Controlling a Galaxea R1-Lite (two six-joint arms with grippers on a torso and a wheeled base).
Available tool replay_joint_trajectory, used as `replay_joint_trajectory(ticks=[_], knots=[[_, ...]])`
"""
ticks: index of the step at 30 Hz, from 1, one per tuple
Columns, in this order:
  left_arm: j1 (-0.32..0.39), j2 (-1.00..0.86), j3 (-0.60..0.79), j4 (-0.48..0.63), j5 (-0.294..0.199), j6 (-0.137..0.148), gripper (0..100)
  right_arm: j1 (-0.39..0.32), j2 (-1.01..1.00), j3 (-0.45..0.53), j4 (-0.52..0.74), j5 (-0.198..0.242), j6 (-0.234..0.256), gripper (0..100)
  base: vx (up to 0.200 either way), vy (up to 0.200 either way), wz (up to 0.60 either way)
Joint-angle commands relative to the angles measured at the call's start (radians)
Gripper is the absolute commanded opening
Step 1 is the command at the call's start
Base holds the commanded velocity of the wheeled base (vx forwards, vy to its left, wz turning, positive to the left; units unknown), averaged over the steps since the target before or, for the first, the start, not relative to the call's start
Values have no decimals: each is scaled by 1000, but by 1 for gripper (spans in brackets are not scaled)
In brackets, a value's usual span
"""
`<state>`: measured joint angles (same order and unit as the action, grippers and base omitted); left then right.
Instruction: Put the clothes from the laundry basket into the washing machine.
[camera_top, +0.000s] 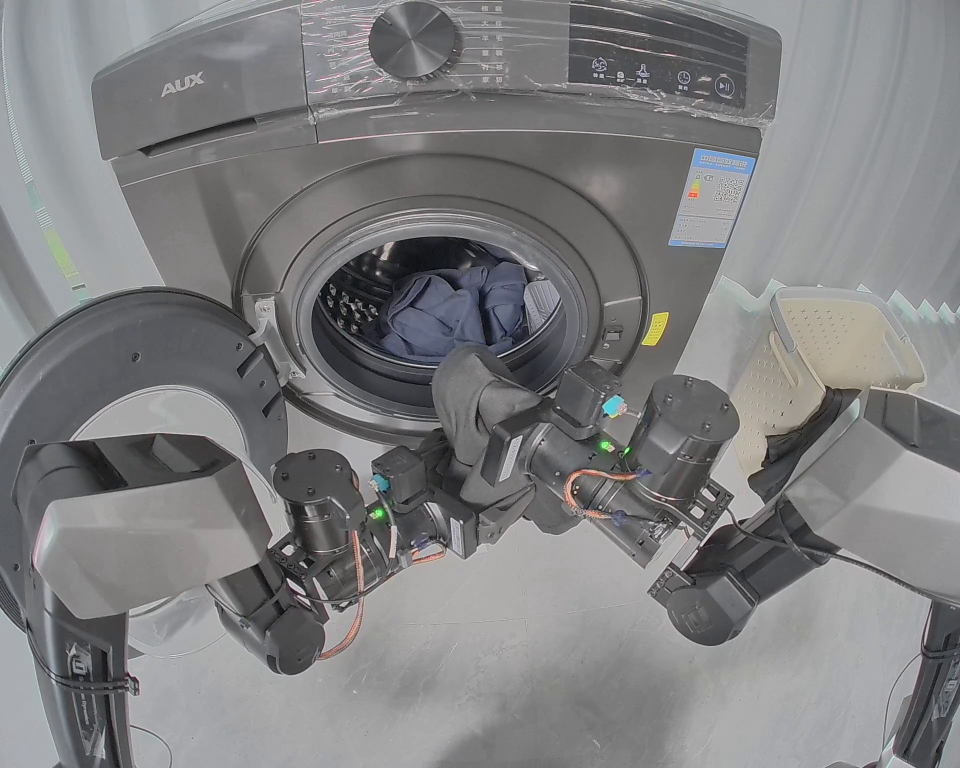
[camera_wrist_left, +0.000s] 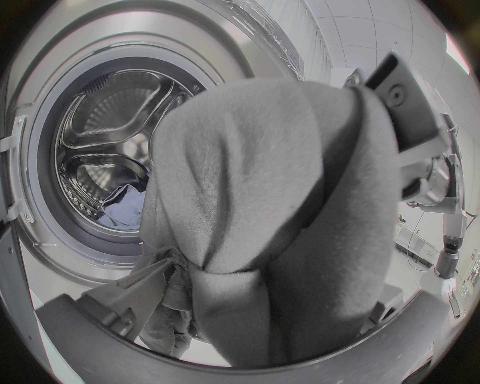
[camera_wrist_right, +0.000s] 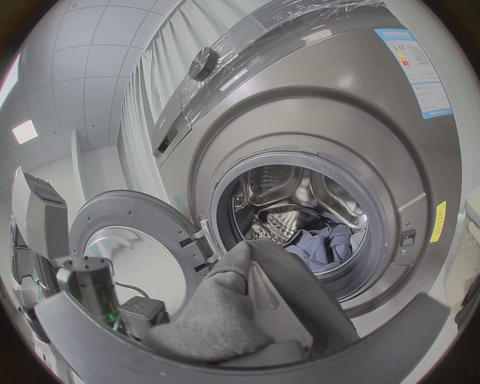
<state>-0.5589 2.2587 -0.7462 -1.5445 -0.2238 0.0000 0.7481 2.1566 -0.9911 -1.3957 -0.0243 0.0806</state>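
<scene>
Big grey front-loading washing machine (camera_top: 430, 190) dead ahead, its round door (camera_top: 130, 370) swung wide left, and a cream perforated laundry basket (camera_top: 830, 350) off right. Up at the drum (camera_top: 350, 295) lip sits the dark grey fleece garment (camera_top: 480, 400), bunched upright, with blue clothes (camera_top: 450, 310) just beyond. The right gripper (camera_top: 505, 450) is nearer the opening than the left gripper (camera_top: 455, 505). The right is closed on the cloth; cloth buries the left, so I can't tell its grip.

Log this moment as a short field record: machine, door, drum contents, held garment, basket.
washing machine: front loader, facing the robot
door: swung fully open to the robot's left
drum: blue clothes lying inside, at the bottom
grey garment: bunched over the ends of the left arm and right arm, at the opening's lower rim, not yet in the drum
laundry basket: pale, perforated, beside the machine on the robot's right
</scene>
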Motion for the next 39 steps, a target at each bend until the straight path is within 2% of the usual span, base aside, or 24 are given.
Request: replay_joint_trajectory(ticks=[1,4,6,10,12,23,27,36,39], knots=[[2,55,-55,0,4,-6,100,24,-7,3,1,-11,1,0,0,0,0],[8,74,-82,0,32,-11,100,25,-17,3,3,-11,7,0,0,0,0],[17,81,-104,-2,52,-29,100,24,-20,3,7,-11,10,0,0,0,0],[5,74,-111,-2,47,-35,100,24,-17,3,7,-11,16,0,0,0,0],[-1,73,-105,-2,44,-26,100,13,-11,0,7,-11,16,0,0,0,0],[-19,76,-75,-5,34,-26,100,-10,5,-6,9,-11,21,0,0,0,0],[-49,53,-42,-5,9,-21,100,-16,25,-27,11,-11,21,0,0,0,0],[-59,70,-88,-3,20,-34,100,-1,39,-38,21,-13,21,0,0,0,0],[-55,88,-113,-3,23,-35,100,7,37,-37,23,-29,22,0,0,0,0]])
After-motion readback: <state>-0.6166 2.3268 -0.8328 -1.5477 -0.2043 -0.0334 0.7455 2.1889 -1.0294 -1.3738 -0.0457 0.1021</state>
